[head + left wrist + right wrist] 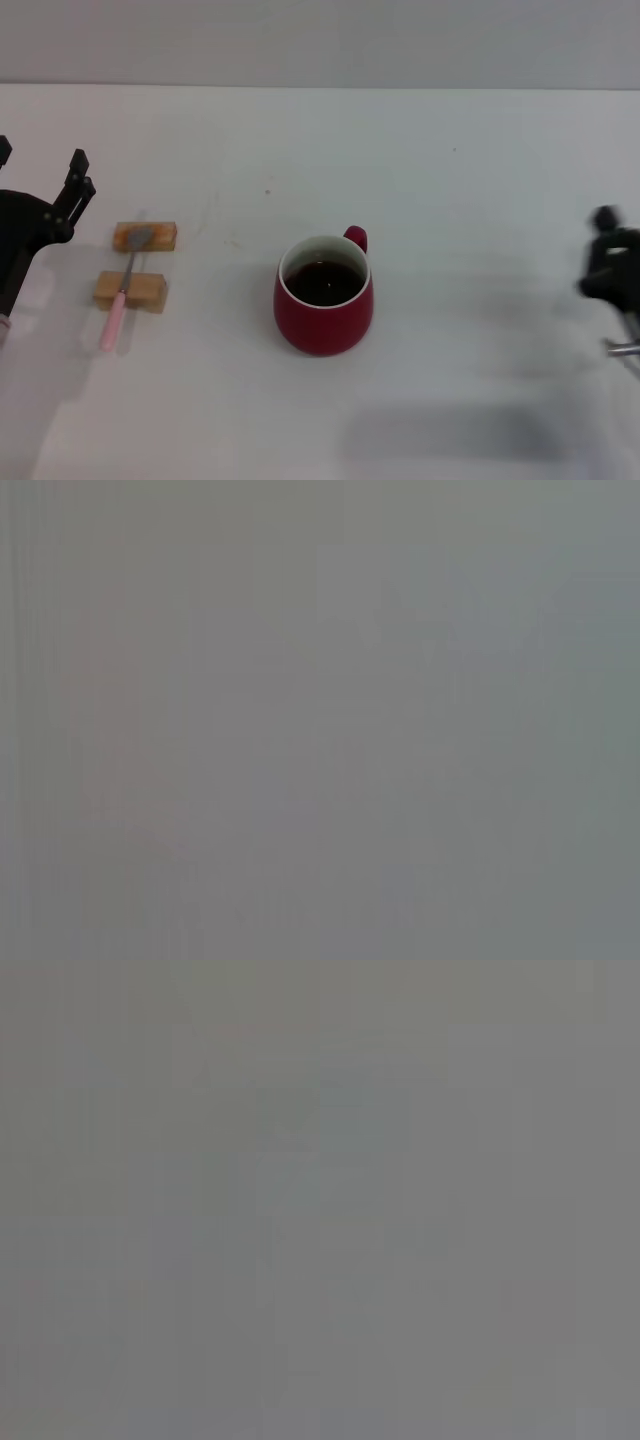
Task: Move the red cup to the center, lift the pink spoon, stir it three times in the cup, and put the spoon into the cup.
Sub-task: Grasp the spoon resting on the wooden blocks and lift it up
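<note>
The red cup (324, 296) stands upright near the middle of the white table, its small handle pointing to the far right, with dark liquid inside. The pink spoon (120, 300) lies across two tan wooden blocks at the left, its metal bowl on the far block and its pink handle pointing toward me. My left gripper (42, 168) is at the far left edge, open and empty, just left of the spoon. My right gripper (606, 255) is at the far right edge, well away from the cup. The wrist views show none of these things.
The far wooden block (146, 236) and the near wooden block (131, 290) hold the spoon off the white table (480, 180). The table's back edge meets a grey wall at the top of the head view.
</note>
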Available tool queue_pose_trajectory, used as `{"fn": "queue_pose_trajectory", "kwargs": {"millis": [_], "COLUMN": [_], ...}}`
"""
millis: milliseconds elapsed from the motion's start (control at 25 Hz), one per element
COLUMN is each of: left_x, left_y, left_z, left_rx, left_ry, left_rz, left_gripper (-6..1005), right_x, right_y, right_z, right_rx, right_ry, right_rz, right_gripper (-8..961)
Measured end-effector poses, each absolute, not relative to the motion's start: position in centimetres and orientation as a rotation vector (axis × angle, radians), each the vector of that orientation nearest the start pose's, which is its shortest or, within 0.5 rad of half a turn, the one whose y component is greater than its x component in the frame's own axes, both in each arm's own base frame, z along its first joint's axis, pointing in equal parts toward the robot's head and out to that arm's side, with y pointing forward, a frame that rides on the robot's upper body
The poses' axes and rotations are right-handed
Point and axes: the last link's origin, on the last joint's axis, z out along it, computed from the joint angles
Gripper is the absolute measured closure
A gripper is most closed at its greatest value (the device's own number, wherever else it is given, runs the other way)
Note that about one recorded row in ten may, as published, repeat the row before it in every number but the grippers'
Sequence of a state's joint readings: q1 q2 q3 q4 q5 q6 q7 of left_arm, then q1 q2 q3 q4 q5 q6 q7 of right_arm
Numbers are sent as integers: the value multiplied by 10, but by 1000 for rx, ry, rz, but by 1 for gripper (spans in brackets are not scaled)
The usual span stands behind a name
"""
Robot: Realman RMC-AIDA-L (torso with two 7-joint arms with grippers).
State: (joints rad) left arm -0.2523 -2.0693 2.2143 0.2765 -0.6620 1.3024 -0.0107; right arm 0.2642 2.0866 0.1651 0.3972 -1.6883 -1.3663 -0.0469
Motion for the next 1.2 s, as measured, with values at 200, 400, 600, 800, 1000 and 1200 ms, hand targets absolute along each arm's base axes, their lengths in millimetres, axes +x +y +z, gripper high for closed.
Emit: {"fn": "queue_pose_trajectory", "kwargs": {"millis": [200, 400, 600, 800, 1000, 1200], "left_x": [-330, -329, -333, -338, -336, -337], "left_y": [283, 283, 276, 251, 230, 211], "left_z": [-13, -15, -16, -23, -28, -38], "left_rx": [-1604, -1608, -1606, -1643, -1665, -1714], "left_ry": [-373, -374, -386, -390, -379, -410], "left_rz": [-692, -694, -684, -691, -725, -738], "left_gripper": [158, 158, 158, 158, 157, 157], "right_x": [328, 343, 355, 361, 365, 368], "right_y": [224, 197, 180, 166, 159, 157], "right_z": [-33, -16, -14, -13, -13, -11], "right_rx": [-1432, -1285, -1231, -1211, -1203, -1190], "right_ry": [446, 463, 519, 556, 568, 573], "right_rz": [678, 646, 608, 595, 582, 566], "right_gripper": [953, 953, 954, 954, 954, 953]}}
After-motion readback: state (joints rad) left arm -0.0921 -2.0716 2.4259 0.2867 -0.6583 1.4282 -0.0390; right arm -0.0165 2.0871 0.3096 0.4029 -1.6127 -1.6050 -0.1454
